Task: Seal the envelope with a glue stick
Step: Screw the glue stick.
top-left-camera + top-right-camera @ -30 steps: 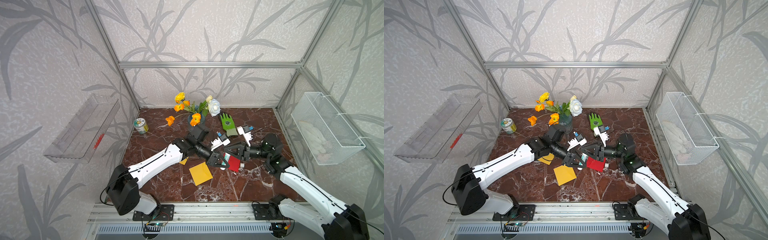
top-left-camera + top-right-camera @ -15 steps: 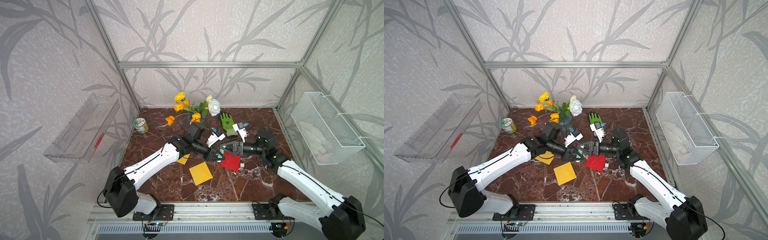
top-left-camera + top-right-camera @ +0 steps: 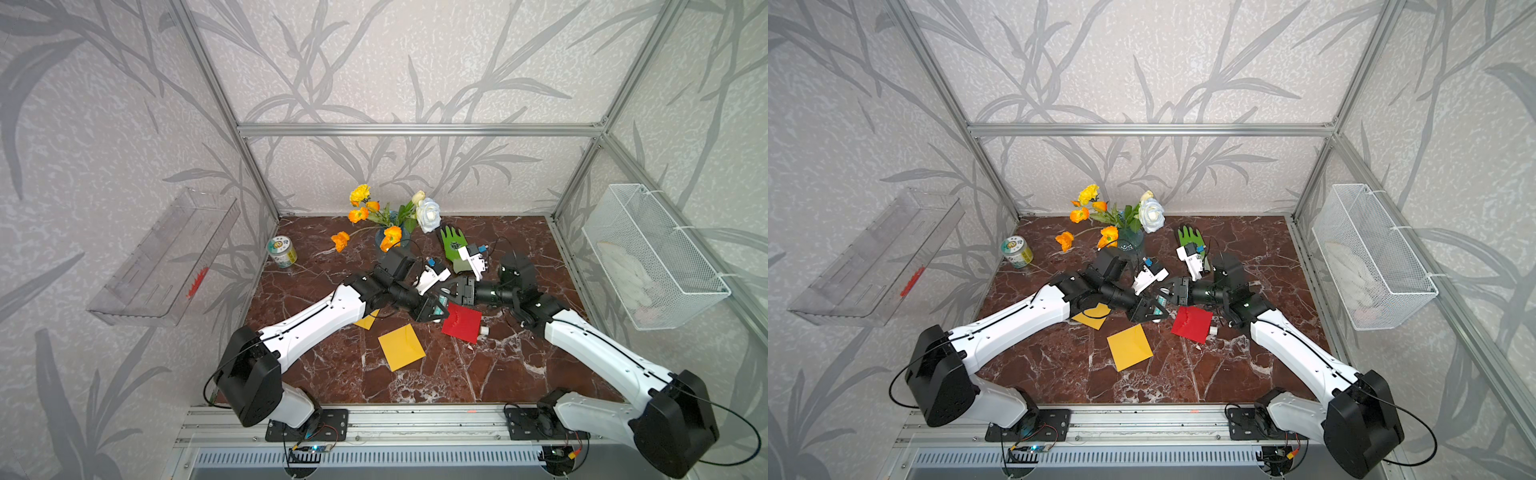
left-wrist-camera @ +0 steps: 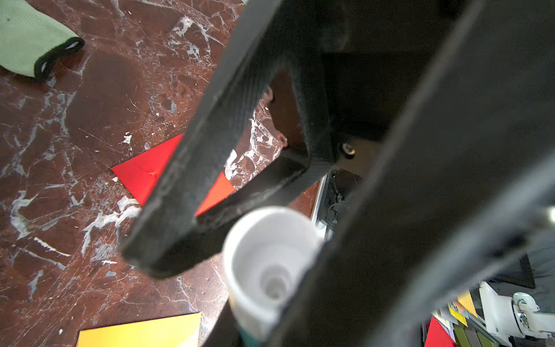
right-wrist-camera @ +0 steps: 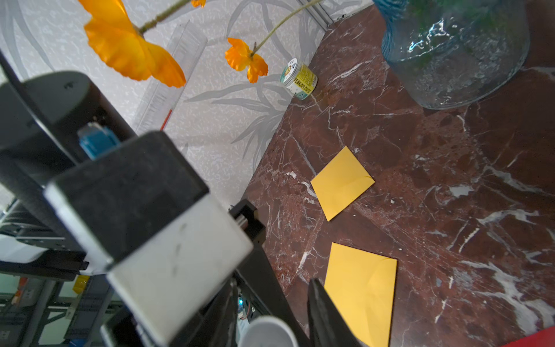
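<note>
Left pincer (image 3: 434,308) is clamping the glue stick (image 4: 264,264) by its teal-banded body. It is holding it off the counter (image 3: 457,374) around mid-scene, just left of the red envelope (image 3: 463,322), likely the one to seal. The stick's hollow white end is facing the left wrist camera.

Right pincer (image 3: 452,291) is pointing in from the right, tip to tip with the left one. A white round end is showing beside one of its fingers (image 5: 327,315), but can't tell if the jaws are gripping it or standing apart.

Small white cylinder (image 3: 484,330), probably the cap, is lying against the red envelope's right corner. A yellow envelope (image 3: 401,347) is lying near-left of the red one.

Handling guess: the stick is looking light, stiff, smooth and round, so liable to twist or slip in the pads. Best gripping mid-body on the label, leaving the glue end free. The glue itself is likely soft and smearing easily. Envelope paper is looking thin and probably sliding on the polished marble.
</note>
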Motion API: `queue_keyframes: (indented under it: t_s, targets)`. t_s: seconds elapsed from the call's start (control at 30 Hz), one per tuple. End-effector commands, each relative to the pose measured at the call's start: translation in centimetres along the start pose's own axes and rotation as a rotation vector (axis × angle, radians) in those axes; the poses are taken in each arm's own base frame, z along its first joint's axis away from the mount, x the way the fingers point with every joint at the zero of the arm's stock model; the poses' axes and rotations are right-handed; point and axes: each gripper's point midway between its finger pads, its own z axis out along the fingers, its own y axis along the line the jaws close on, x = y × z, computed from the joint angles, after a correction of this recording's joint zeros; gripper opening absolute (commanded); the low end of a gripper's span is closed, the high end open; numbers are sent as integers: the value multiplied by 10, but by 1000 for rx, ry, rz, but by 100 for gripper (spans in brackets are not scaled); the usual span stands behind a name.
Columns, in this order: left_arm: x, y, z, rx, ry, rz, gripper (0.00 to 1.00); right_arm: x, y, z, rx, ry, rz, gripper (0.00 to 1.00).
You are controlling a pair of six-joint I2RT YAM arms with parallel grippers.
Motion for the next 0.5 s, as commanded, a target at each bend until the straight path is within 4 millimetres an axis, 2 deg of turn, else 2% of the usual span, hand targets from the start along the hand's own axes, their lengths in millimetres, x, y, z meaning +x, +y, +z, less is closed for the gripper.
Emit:
queue_keyframes:
  t_s: [0.0, 0.17, 0.4, 0.47]
  targets:
    - [1, 0, 2, -4, 3, 8, 8, -7, 9, 2, -20, -3, -19, 32]
    - [0, 0, 2, -1, 1, 3, 8, -1, 8, 4, -29, 16, -18, 21]
    - [-3, -4, 0, 13, -6, -2, 8, 5, 5, 2, -22, 29, -19, 17]
    - [-4, -9, -2, 36, -10, -1, 8, 6, 11, 2, -50, 32, -38, 17]
